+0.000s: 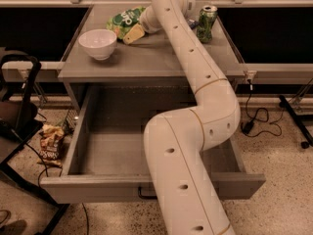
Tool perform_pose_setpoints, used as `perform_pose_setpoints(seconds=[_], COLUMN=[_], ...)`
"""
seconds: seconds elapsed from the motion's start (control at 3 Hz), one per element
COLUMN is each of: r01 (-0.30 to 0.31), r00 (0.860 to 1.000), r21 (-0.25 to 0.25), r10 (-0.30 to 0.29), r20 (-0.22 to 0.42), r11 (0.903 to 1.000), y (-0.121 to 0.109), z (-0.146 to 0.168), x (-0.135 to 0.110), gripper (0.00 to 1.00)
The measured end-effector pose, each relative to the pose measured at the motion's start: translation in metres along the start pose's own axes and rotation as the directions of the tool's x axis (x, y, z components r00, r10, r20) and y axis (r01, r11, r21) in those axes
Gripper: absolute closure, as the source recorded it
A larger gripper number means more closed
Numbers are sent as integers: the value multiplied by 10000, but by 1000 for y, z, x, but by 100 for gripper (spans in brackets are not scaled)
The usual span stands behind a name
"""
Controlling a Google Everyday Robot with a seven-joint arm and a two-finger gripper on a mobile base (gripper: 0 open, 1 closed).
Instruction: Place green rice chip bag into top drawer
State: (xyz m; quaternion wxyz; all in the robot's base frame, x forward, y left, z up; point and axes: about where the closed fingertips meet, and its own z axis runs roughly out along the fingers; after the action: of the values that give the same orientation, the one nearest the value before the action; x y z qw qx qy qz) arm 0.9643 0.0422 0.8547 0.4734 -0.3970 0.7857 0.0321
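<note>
The green rice chip bag [123, 19] lies at the back of the grey cabinet top [146, 62], left of centre. My gripper [134, 33] is at the bag's right lower edge, low over the top and touching or nearly touching the bag; the white arm reaches to it from the foreground. Below the cabinet top, the top drawer [110, 153] stands pulled out and holds nothing visible. My arm hides the drawer's right half and part of its front panel.
A white bowl [98, 42] sits on the cabinet top at the left. A green drink can [206, 23] stands at the back right. A brown-and-orange snack bag [50, 143] lies on the floor left of the drawer, beside a black frame [22, 106]. Cables [254, 116] trail at the right.
</note>
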Motion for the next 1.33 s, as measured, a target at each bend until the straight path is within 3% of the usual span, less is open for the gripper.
perform_pose_setpoints(seconds=[0.33, 0.67, 1.33], r01=[0, 0, 0], r00=[10000, 10000, 10000], r21=[-1, -1, -2], r10=[0, 0, 0], r20=[-1, -1, -2], r11=[10000, 10000, 10000], y=[0, 0, 0], z=[0, 0, 0], x=[0, 0, 0], gripper=[0, 18, 64])
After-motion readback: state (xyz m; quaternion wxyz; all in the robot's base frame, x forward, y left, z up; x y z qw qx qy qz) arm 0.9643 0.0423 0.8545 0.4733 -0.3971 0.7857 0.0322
